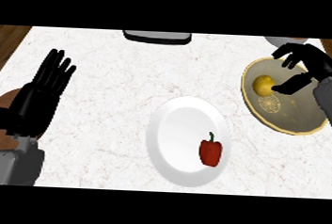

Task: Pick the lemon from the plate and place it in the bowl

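One hand (300, 68) curls beside the lemon (263, 84).

**Even light, soft shadows on the counter**

The marble counter (114, 83) is lit evenly and brightly from above. A soft glare is carried on the white plate (182, 133), its rim shaded faintly. Little shadow is cast under the red pepper (210, 153). Detail is lost in the black left hand (41, 96).

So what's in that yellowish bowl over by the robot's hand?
A lemon sits in the tan bowl, which has a pale pattern. The right hand reaches over it, thumb beside the lemon, hiding part of the bowl's far side.
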`<action>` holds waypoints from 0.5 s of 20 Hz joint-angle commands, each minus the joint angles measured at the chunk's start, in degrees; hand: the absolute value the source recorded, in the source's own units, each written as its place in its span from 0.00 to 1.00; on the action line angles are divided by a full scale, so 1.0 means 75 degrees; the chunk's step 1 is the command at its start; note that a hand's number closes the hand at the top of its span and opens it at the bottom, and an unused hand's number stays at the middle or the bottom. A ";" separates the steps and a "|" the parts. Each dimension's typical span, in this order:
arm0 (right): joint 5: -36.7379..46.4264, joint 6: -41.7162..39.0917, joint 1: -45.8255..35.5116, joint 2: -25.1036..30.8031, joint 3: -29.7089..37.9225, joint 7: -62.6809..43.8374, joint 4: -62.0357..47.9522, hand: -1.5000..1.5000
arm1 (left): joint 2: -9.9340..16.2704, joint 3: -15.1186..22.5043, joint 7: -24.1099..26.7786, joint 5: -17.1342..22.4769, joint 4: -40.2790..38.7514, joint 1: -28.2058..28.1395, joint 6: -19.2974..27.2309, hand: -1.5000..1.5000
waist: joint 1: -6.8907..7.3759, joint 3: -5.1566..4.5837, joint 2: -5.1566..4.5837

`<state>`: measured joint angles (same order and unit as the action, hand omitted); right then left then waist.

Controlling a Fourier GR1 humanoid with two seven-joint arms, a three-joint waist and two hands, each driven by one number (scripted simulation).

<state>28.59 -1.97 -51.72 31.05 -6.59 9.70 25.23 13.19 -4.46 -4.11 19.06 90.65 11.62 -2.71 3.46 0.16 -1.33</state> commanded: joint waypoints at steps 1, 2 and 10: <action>-0.0388 -0.0225 -0.0282 -0.0154 0.0486 0.1060 -0.0807 0.00 | 0.0017 -0.0005 0.0029 -0.0005 0.0297 -0.0299 -0.0049 0.50 | 0.0047 0.0006 0.0013; -0.0481 -0.0044 -0.0201 -0.0346 0.0585 0.1355 -0.0807 0.00 | -0.0013 -0.0052 0.0102 -0.0031 0.0052 -0.0262 -0.0028 0.50 | -0.0019 0.0004 0.0013; -0.2727 -0.0470 -0.0527 -0.0050 0.2912 0.1991 -0.1152 0.00 | -0.0006 -0.0064 0.0198 0.0041 0.0115 -0.0471 -0.0199 0.50 | -0.0089 0.0010 0.0036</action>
<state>14.68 -3.82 -55.04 29.52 8.37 22.60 18.42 13.41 -5.26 -3.23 19.49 90.75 9.82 -3.72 3.07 0.24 -1.27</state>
